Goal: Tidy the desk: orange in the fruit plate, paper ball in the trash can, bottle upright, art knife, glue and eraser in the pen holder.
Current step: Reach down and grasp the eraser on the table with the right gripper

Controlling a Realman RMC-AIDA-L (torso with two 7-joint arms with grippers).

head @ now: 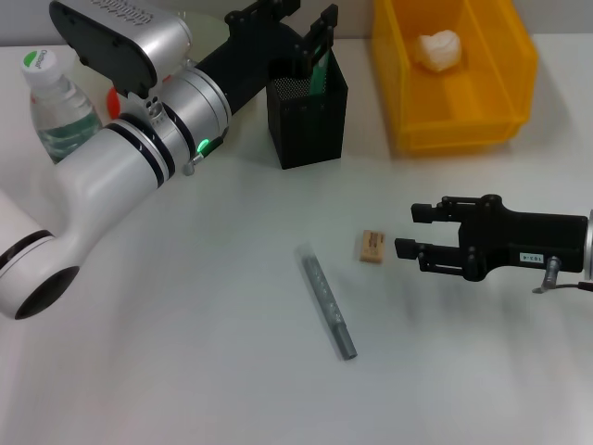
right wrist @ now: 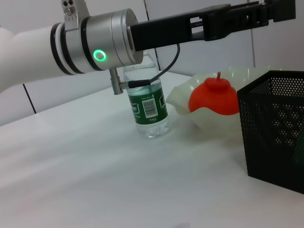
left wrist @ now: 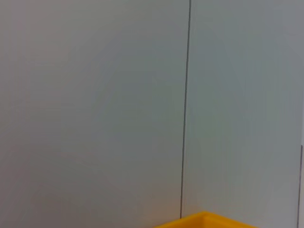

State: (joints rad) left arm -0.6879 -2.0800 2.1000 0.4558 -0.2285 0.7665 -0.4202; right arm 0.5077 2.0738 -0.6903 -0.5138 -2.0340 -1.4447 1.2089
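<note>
Right hand (head: pixel 408 232) spread just beside eraser (head: pixel 372 247); left hand (head: pixel 312 37) spread above pen holder (head: pixel 308 119).

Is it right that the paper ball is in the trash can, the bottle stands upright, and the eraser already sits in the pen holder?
Not quite. The eraser lies on the desk, just ahead of the right pincer, not in the pen holder; the head view shows this. The paper ball is in the trash can, and the bottle stands upright.
</note>
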